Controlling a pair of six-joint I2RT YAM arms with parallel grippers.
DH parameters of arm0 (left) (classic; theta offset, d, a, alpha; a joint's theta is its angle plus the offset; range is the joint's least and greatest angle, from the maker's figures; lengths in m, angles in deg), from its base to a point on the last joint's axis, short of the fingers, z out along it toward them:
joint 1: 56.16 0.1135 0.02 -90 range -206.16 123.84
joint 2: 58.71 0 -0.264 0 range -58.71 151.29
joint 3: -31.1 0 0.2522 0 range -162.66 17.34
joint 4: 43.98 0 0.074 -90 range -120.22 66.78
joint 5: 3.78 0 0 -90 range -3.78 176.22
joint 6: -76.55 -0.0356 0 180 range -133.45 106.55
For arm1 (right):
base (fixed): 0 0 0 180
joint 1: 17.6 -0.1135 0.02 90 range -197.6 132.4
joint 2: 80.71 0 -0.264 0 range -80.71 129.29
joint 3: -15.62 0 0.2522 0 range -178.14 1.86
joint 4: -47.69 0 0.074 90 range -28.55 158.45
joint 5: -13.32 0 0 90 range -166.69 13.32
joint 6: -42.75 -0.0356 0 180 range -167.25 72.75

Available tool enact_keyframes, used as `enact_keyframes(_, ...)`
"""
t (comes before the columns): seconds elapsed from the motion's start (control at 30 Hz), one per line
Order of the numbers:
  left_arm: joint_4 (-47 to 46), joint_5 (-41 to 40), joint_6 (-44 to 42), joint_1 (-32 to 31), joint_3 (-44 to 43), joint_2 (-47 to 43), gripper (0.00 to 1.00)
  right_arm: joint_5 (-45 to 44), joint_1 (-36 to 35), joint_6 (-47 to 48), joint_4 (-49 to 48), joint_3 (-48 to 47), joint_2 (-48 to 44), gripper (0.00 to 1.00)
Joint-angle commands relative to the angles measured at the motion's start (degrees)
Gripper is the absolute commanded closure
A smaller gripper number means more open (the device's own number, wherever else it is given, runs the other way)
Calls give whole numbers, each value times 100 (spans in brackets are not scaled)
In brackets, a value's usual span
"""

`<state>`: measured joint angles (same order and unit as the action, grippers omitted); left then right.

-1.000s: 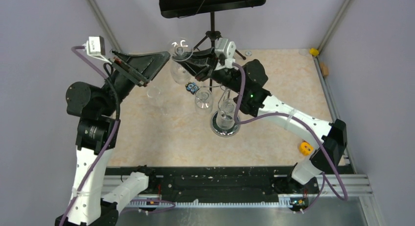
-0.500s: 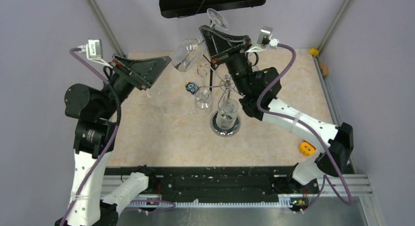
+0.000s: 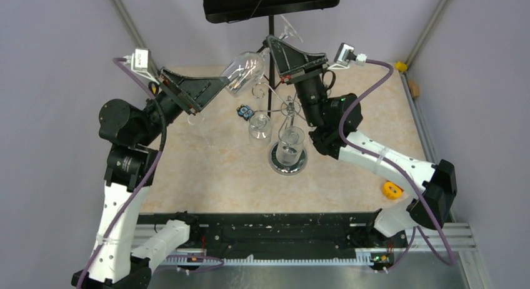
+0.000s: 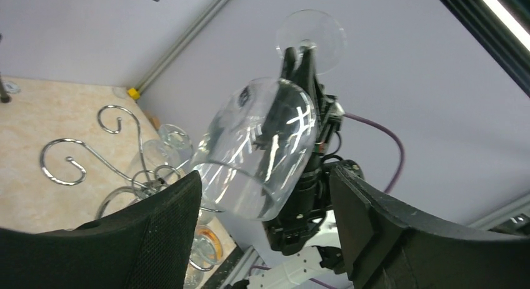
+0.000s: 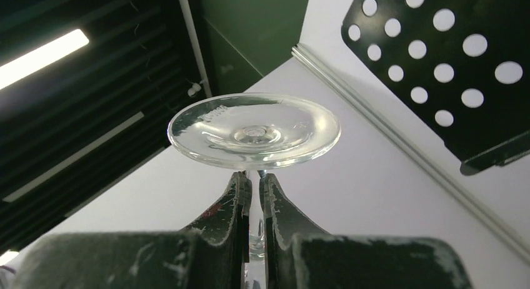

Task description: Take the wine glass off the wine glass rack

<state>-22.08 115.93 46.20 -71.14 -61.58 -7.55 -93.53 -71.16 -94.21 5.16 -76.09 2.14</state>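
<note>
The wine glass (image 3: pixel 245 69) hangs in the air, tilted, with its bowl to the left and its foot (image 5: pixel 254 129) toward the back wall. My right gripper (image 3: pixel 272 41) is shut on its thin stem just under the foot, as the right wrist view shows (image 5: pixel 255 179). The chrome wine glass rack (image 3: pixel 288 161) stands below on the table, its curled hooks (image 4: pixel 94 154) free of this glass. My left gripper (image 4: pixel 265 176) is open, its two black fingers either side of the bowl's (image 4: pixel 262 151) open rim. Whether they touch it I cannot tell.
Two more glasses (image 3: pixel 260 127) (image 3: pixel 290 142) hang on the rack. A black music stand (image 3: pixel 270 1) rises behind it. A small blue and black object (image 3: pixel 245 111) lies left of the rack and a yellow one (image 3: pixel 391 189) sits near the right edge.
The right gripper has carried the glass up and to the right, tipping its foot toward the back wall. The left arm has moved only a little, its open fingers still close to the bowl.
</note>
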Motion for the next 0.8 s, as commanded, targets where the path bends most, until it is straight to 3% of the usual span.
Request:
enact_keyframes(0.0,-977,488,596,-5,44,-70,24,-163,30,-830,-440,59,-225,100)
enact_keyframes(0.27,-1308,512,1102,-5,101,-177,43,-137,26,-1169,-459,82,-123,100)
enact_keyframes(0.5,-2367,189,2305,-5,527,-202,47,133,-12,-1771,-691,-41,267,100)
enact_keyframes(0.67,-2678,183,2765,-5,526,-55,48,285,-5,-1482,-711,1,328,100)
enact_keyframes(0.77,-2770,179,2914,-2,535,30,56,303,-10,-1234,-770,107,319,100)
